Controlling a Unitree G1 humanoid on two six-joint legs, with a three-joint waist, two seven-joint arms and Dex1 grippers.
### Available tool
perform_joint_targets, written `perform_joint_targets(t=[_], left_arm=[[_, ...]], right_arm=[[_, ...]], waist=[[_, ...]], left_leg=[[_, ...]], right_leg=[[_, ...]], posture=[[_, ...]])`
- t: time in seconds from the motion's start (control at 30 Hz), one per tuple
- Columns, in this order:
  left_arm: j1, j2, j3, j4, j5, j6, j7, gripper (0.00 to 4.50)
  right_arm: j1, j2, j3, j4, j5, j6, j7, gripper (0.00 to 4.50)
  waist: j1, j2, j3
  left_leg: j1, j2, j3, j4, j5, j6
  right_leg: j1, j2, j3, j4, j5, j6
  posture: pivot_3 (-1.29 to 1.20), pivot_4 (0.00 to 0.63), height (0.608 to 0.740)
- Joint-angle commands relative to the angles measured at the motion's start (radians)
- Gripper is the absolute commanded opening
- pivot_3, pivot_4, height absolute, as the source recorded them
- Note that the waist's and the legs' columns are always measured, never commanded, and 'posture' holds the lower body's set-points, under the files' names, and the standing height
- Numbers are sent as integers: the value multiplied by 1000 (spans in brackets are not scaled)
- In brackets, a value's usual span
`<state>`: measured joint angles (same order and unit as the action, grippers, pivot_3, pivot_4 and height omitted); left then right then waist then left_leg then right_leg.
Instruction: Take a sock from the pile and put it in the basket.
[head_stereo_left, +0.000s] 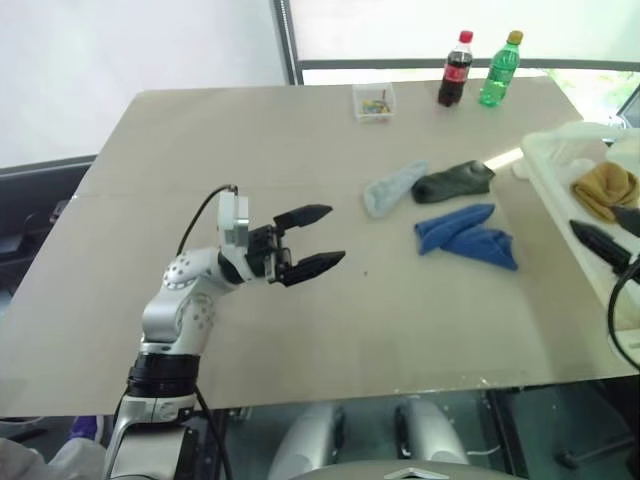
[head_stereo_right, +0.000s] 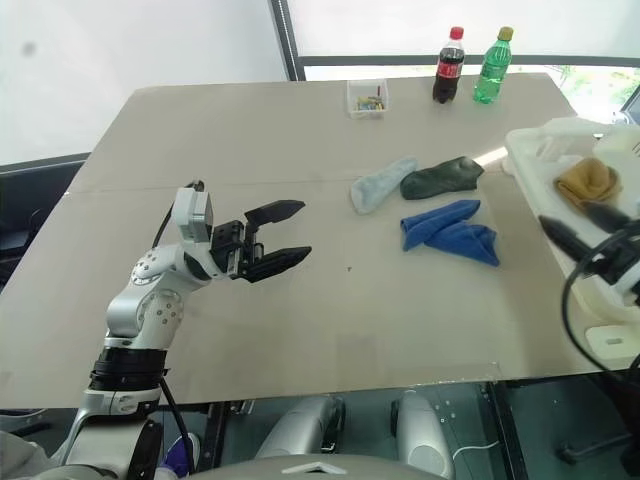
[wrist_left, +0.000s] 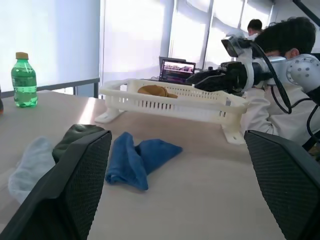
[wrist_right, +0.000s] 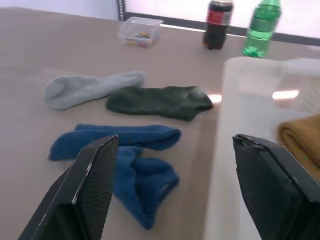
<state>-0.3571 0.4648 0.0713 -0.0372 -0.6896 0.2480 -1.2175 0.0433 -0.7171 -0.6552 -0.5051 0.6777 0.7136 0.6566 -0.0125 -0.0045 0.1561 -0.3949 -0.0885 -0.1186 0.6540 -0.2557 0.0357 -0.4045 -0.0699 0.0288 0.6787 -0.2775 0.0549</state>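
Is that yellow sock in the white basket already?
Yes. The mustard-yellow sock lies inside the basket, below its rim.

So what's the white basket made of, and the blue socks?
The basket looks like hard off-white plastic, fairly matte: stiff rim, moulded grid walls. The blue socks look like soft knitted fabric, matte and a bit fuzzy: they lie crumpled and folded. The exact fibre can't be told.

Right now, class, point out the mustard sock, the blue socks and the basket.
mustard sock (head_stereo_left: 604, 188): left eye view, middle of the folded fabric.
blue socks (head_stereo_left: 466, 236): left eye view, centre of the bundle.
basket (wrist_left: 172, 103): left wrist view, slatted front wall.
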Motion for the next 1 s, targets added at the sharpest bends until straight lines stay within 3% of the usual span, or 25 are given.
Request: perform_joint_targets(t=[0.03,0.27,0.4,0.43,0.53,1.0], left_arm=[[1,18,18,-48,-11,20,16,4500],[85,115,85,-119,-12,91,81,4500],[156,181,150,-187,-18,107,112,4500],[175,199,170,-199,-22,113,114,4500],[241,247,227,-232,-32,128,119,4500],[549,290,413,-246,30,72,147,4500]], right_arm=[[27,10,52,-104,-29,-70,-13,3741],[200,-23,213,-136,-188,-260,113,3741],[254,-20,215,-120,-162,-300,179,3741],[267,-25,213,-118,-156,-302,196,4153],[316,-42,214,-112,-158,-323,251,4477],[248,-19,321,-35,-252,-428,228,4477]], waist=[[2,0,0],[0,0,0],[1,-1,0],[2,-1,0],[5,-1,0],[13,-2,0]], left_leg=[[0,0,0,0,0,0],[-1,0,0,0,2,-4],[0,0,0,-1,2,-4],[0,0,0,-1,2,-4],[0,0,-1,-1,1,-1],[0,1,-1,-1,0,0]], right_leg=[[0,0,0,0,0,0],[0,0,0,-1,0,0],[0,0,1,-2,0,0],[0,0,0,-1,0,0],[0,0,0,-1,0,0],[0,-1,-1,-2,0,0]], posture=[[0,150,740],[0,150,740],[0,150,740],[0,150,740],[0,150,740],[0,150,740]])
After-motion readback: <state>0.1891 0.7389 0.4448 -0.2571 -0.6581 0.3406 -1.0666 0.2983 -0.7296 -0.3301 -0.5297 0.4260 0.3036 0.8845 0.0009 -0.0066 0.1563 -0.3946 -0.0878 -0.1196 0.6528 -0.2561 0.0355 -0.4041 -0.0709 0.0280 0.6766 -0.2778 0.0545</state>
